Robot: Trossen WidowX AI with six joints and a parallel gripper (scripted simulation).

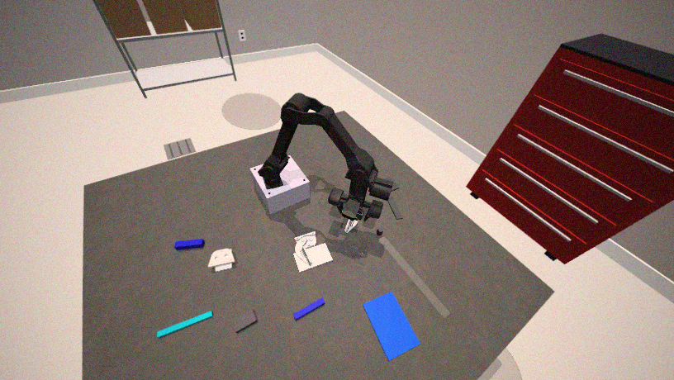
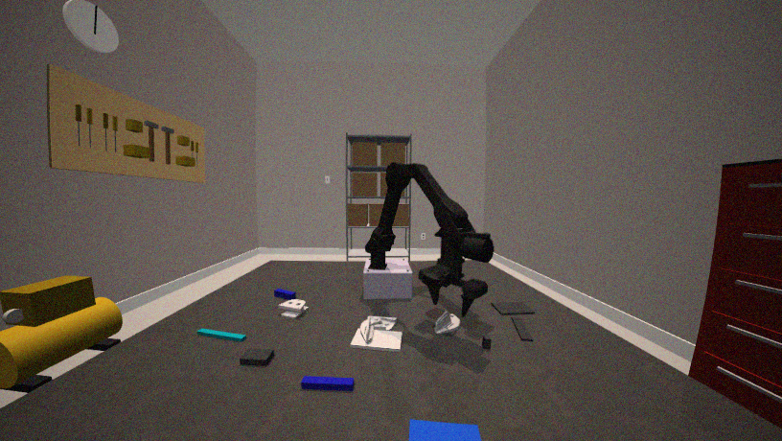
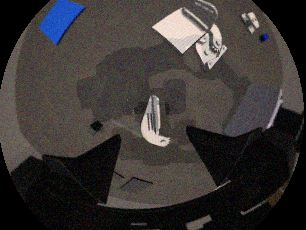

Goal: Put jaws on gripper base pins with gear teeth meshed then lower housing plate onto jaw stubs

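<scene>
White against the dark tabletop (image 1: 141, 212) (image 2: 383, 405) (image 3: 55, 90), one loose jaw (image 1: 350, 225) (image 2: 447, 323) (image 3: 151, 122) sits below my hand (image 1: 353, 221) (image 2: 449, 308) (image 3: 153, 134), whose fingers stand wide apart with nothing between them. I see the base (image 1: 314, 257) (image 2: 377, 338) (image 3: 177, 31) near it, another jaw lying on it. The housing plate (image 1: 221, 257) (image 2: 293, 307) (image 3: 250, 21) rests well apart, near a blue bar (image 1: 189, 244) (image 2: 285, 293) (image 3: 264, 37).

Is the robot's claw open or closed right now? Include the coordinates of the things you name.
Open: the gripper's (image 1: 350, 227) (image 2: 449, 310) (image 3: 154, 132) two fingers stand wide apart, with nothing gripped between them.
</scene>
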